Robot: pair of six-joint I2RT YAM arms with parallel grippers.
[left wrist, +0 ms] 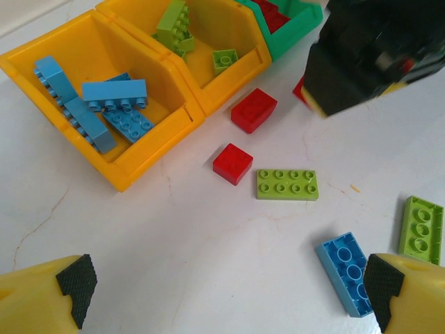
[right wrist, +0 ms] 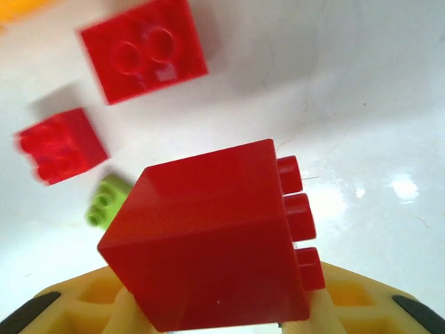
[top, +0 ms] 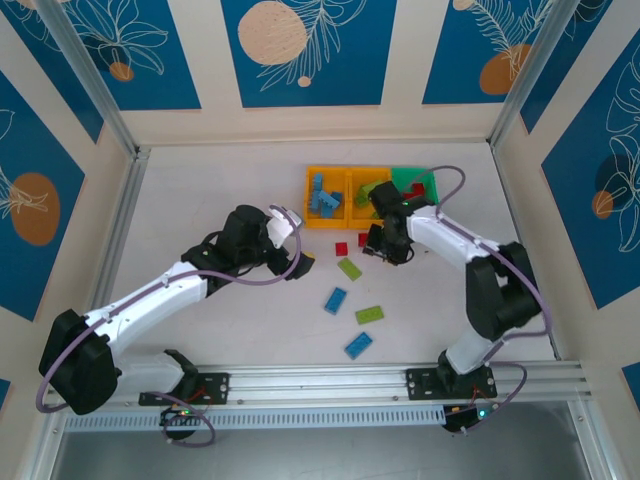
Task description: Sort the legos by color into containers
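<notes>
Right wrist view: right hand (right wrist: 212,309) grips 1 red brick (right wrist: 208,243) just before the bins (left wrist: 149,149) toward the far edge of the table (top: 200,190); lift it squarely, clear the rim of the green bin (left wrist: 286,40), release low; left hand (left wrist: 229,292) gapes wide.

You'll see the red lego (right wrist: 208,236) and the other legos (left wrist: 287,184) are glossy plastic, the containers (left wrist: 153,149) smooth plastic, the surface (left wrist: 208,257) shiny, hairline-cracked.

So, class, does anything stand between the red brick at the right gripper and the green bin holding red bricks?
Nothing visible does. The right gripper holds the red brick just in front of the green bin. Two loose red bricks lie off to the left of that path.
</notes>
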